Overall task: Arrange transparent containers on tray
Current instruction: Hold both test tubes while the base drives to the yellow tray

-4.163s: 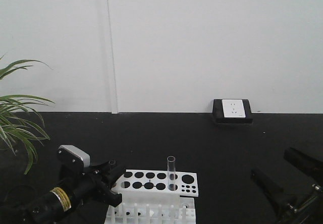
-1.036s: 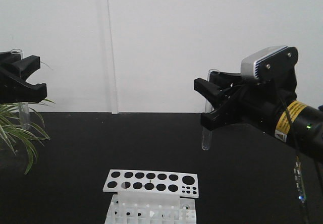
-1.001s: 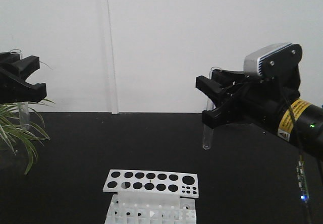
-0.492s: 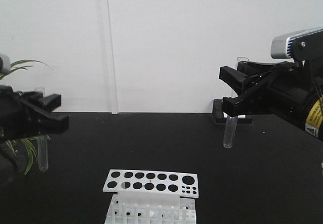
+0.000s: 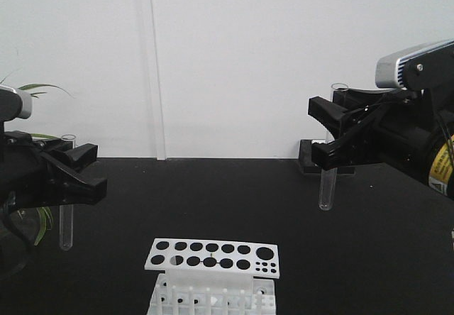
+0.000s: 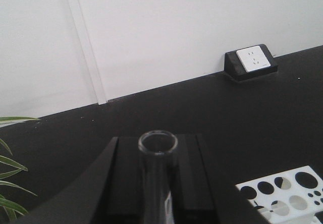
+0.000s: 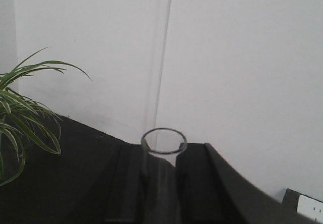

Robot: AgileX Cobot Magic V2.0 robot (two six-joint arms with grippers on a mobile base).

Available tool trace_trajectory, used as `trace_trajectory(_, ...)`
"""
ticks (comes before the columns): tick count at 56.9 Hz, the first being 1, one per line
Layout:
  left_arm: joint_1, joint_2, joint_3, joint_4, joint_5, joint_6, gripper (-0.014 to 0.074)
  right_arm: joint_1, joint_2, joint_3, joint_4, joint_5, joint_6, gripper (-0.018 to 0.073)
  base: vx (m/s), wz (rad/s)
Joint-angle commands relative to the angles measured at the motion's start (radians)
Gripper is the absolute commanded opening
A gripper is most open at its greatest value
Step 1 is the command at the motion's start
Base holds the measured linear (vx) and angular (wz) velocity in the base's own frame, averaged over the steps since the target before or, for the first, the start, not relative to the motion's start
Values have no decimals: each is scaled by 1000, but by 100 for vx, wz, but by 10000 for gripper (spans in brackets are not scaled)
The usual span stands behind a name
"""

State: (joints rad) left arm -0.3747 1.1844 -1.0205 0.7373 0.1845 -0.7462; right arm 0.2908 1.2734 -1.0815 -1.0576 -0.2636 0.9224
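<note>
Currently the left test tube (image 5: 66, 223) hangs close to upright in the air above the black table (image 5: 213, 194), open rim up, round bottom down and clear of the surface. The left gripper (image 5: 85, 167) holds it by its upper part, jaws closed on the glass; the left wrist view shows the round rim seated between the two black fingers. The right test tube (image 5: 327, 187) is likewise in the air, on the far right side, higher than the left one and leaning slightly, its rim further right than its bottom. The right gripper (image 5: 319, 129) clamps it just below the rim, jaws shut against the glass on both sides; the right wrist view confirms the rim sitting between the fingers. The two tubes are well apart, one to each side of the white rack (image 5: 213, 257), which stands on the table at the lower centre of the front view with all its visible holes unfilled. Neither tube touches the rack or the table. A green plant (image 7: 25, 108) stands at the left edge, behind the left arm. A white wall socket in a black housing (image 6: 252, 58) sits where the table meets the white wall, partly hidden behind the right gripper in the front view.
</note>
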Motion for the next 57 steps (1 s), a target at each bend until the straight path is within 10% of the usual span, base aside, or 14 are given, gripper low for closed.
trace_trajectory(1, -6, -23, -27, 3, -50, -1, -8, 0, -32, -30, 7, -38, -2, -11, 0, 0)
trace_trajectory(57, -6, -23, -27, 3, -50, -1, -8, 0, -32, -30, 7, -39, -3, -11, -2, 0)
